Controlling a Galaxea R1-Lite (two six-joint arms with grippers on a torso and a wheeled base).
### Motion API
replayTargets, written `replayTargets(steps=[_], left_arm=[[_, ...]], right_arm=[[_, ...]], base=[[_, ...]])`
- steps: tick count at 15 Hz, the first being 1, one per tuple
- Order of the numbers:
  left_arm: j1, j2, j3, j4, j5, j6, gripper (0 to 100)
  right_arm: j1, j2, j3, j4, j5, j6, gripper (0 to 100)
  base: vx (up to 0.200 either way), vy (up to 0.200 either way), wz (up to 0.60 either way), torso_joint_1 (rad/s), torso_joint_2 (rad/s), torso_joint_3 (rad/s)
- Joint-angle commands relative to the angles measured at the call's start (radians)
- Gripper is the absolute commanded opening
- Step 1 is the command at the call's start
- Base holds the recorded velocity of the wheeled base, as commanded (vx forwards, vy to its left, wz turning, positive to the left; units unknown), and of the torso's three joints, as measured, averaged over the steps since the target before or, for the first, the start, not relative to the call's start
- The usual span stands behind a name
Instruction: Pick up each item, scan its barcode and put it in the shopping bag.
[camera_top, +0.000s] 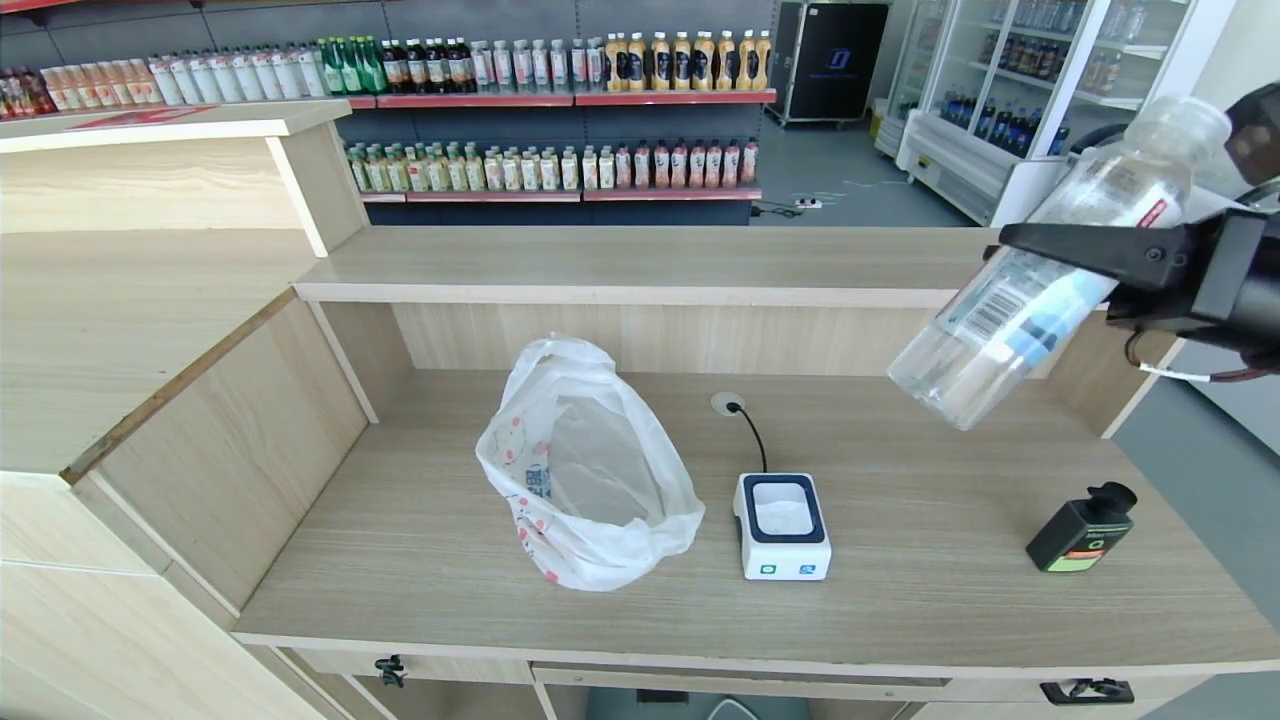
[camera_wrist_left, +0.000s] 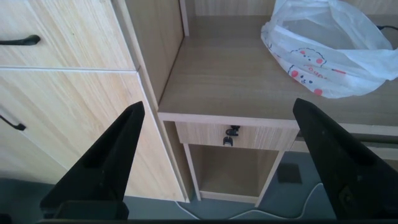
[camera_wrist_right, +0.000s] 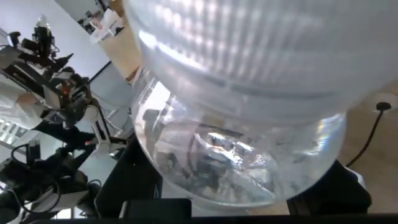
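My right gripper (camera_top: 1100, 262) is shut on a clear plastic bottle (camera_top: 1040, 270), held tilted high over the right end of the counter, base down toward the desk and barcode label facing out. The bottle's cap looms close in the right wrist view. A white barcode scanner (camera_top: 784, 525) sits mid-desk, its cable running back to a hole. The white shopping bag (camera_top: 585, 470) stands open left of the scanner; the bag (camera_wrist_left: 329, 46) lies on the desk in the left wrist view. My left gripper (camera_wrist_left: 224, 162) is open, low off the desk's front left corner.
A small dark green bottle (camera_top: 1082, 528) with a black cap stands at the desk's right. A raised counter ledge (camera_top: 640, 265) runs behind the desk, with a wooden side wall (camera_top: 250, 440) on the left. Drawers with black handles (camera_wrist_left: 231, 135) sit below the desk front.
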Motion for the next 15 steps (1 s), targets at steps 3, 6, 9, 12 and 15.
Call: replayTargets(steps=[3,6,9,12,15], left_arm=[[0.000,0.000,0.000,0.000,0.000,0.000,100],[0.000,0.000,0.000,0.000,0.000,0.000,100],[0.000,0.000,0.000,0.000,0.000,0.000,100],[0.000,0.000,0.000,0.000,0.000,0.000,100],[0.000,0.000,0.000,0.000,0.000,0.000,100]], right_arm=[[0.053,-0.118,-0.072,0.003,0.089,0.114,0],[0.076,-0.226,0.017,0.002,0.161,0.152,0],[0.142,-0.321,0.038,0.003,0.165,0.258,0],[0.216,-0.387,0.047,0.003,0.168,0.301,0],[0.230,-0.397,0.055,-0.002,0.188,0.295,0]], base=[[0.000,0.000,0.00,0.000,0.00,0.000],[0.000,0.000,0.00,0.000,0.00,0.000],[0.000,0.000,0.00,0.000,0.00,0.000],[0.000,0.000,0.00,0.000,0.00,0.000],[0.000,0.000,0.00,0.000,0.00,0.000]])
